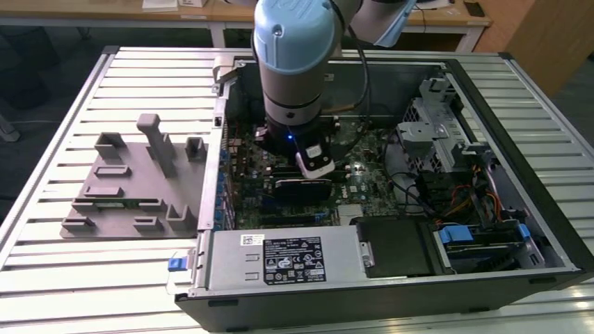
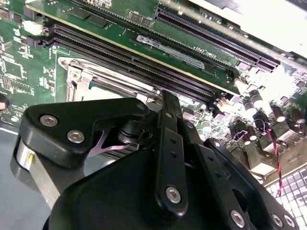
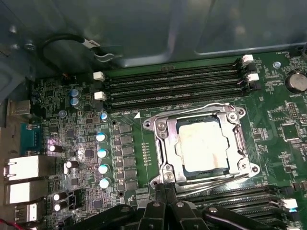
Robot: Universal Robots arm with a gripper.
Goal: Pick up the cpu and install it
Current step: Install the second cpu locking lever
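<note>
In the first wrist view the cpu [image 3: 201, 143], a square chip with a silvery-grey top, lies flat inside the metal-framed socket [image 3: 159, 132] on the green motherboard. My gripper [image 3: 166, 188] hovers just off the socket's near edge. Its two thin fingers are pressed together with nothing between them, and they do not touch the chip. The second wrist view has the black finger linkage [image 2: 168, 143] in front, with a corner of the socket frame [image 2: 76, 79] behind it. In the exterior view the arm [image 1: 292, 69] reaches straight down into the open computer case.
Memory slots [image 3: 172, 86] run along the far side of the socket, and more lie on its near side [image 3: 240, 194]. Capacitors [image 3: 101, 153] and rear ports [image 3: 21, 167] stand beside it. The case holds a power supply [image 1: 278, 261] and a drive cage [image 1: 436, 132]. A grey fixture block [image 1: 135, 188] sits at the exterior view's left.
</note>
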